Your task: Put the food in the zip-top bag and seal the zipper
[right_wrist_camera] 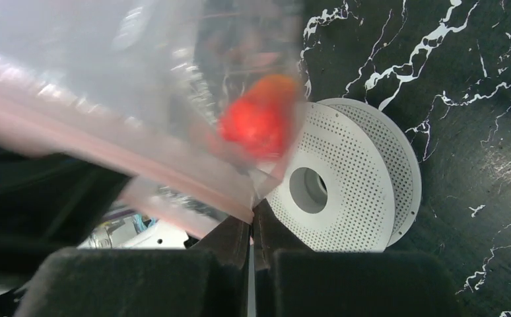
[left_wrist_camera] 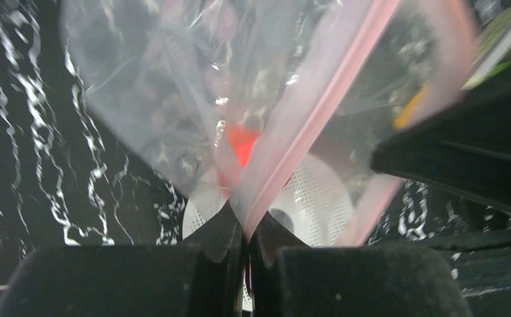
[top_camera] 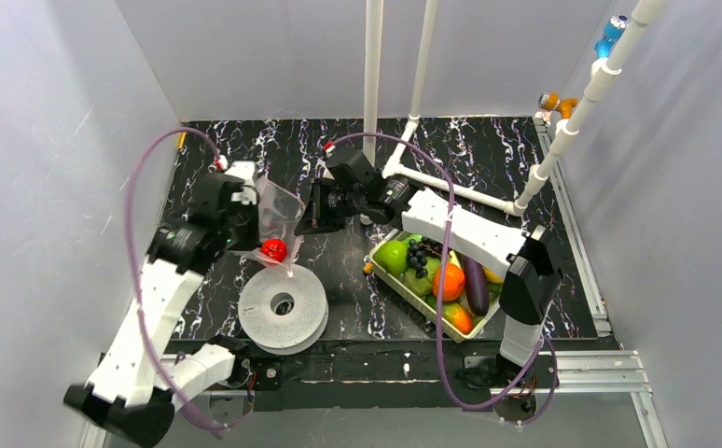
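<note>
The top view shows the tray [top_camera: 411, 305] of food [top_camera: 446, 280] beside the white spool [top_camera: 283, 306]. The wrist views show the grips. The left gripper [left_wrist_camera: 245, 231] pinches the zipper [left_wrist_camera: 319, 125], and the right gripper [right_wrist_camera: 251, 224] pinches the zip-top bag [top_camera: 278, 210] at its edge. The red piece [top_camera: 273, 249] is inside the bag, above the spool.

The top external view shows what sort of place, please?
Likely a robot test booth: plain grey walls box in a black marbled table, white pipe framing rises behind, toy food fills a tray.

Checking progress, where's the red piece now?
Top view, left of centre: the red piece sits low inside the clear bag, at the far rim of the white spool.
</note>
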`<state>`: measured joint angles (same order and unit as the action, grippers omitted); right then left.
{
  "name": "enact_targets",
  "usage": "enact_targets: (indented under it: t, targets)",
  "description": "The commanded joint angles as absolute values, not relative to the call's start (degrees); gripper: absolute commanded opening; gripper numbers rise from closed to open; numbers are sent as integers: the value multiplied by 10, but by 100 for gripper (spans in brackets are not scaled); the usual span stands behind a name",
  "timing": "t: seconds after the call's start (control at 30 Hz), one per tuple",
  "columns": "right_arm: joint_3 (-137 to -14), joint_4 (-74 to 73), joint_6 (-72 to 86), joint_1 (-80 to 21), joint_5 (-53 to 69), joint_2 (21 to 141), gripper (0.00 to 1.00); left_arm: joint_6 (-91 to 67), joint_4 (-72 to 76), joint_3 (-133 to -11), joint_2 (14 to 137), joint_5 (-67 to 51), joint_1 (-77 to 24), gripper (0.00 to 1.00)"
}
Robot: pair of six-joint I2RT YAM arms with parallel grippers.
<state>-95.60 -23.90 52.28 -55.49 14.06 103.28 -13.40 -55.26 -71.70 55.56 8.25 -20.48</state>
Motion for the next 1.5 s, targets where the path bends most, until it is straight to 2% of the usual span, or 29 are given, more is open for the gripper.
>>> enact_targets:
  t: [0.0, 0.07, 0.27, 0.33, 0.5, 0.73, 0.97, 1.17, 1.47]
  targets:
    - [-939, -213, 504, -561, 136, 1033, 2, -128, -573, -678, 570, 125, -205, 0]
    - [-943, -222, 494, -561, 124, 1030, 3, -110, -543, -681, 569, 138, -205, 0]
    - [-948, -277, 444, -561, 76, 997, 28, -65, -465, -704, 622, 109, -205, 0]
    - [-929, -302, 420, -561, 44, 957, 41, -50, -458, -718, 659, 114, -205, 0]
    - [-839, -346, 370, -561, -31, 858, 61, -47, -427, -696, 686, 135, -205, 0]
    - [-648, -435, 352, -561, -134, 690, 74, -59, -319, -571, 614, 139, -205, 0]
    - [-583, -495, 409, -551, -243, 594, 90, -74, -299, -558, 599, 83, -205, 0]
    - [-570, -459, 403, -522, -241, 601, 90, -75, -301, -555, 610, 80, -205, 0]
    - [-583, -432, 378, -519, -218, 680, 70, -76, -300, -551, 609, 72, -206, 0]
